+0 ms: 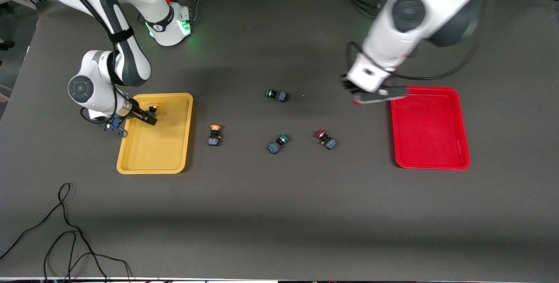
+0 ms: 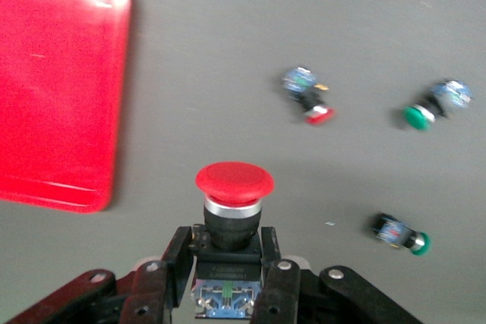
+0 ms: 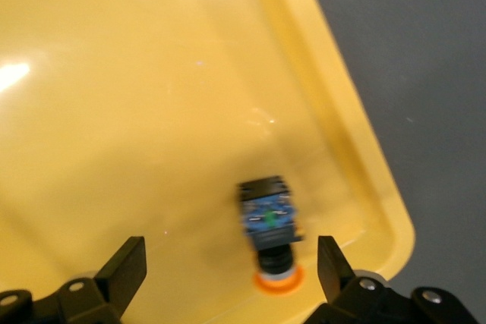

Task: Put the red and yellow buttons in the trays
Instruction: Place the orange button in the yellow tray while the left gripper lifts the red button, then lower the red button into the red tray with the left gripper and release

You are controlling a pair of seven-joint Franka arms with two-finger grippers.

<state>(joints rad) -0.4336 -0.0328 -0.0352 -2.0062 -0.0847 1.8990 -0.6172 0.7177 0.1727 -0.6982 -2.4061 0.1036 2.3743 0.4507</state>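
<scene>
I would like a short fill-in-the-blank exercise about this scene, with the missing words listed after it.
1. The left gripper is shut on a button with a ____ cap, beside the red tray.
2. The right gripper is ____ over the yellow tray.
3. The button lying in the yellow tray has an orange-yellow ____.
4. The number of green-capped buttons on the table is ____.

Missing words: red; open; cap; two
</scene>
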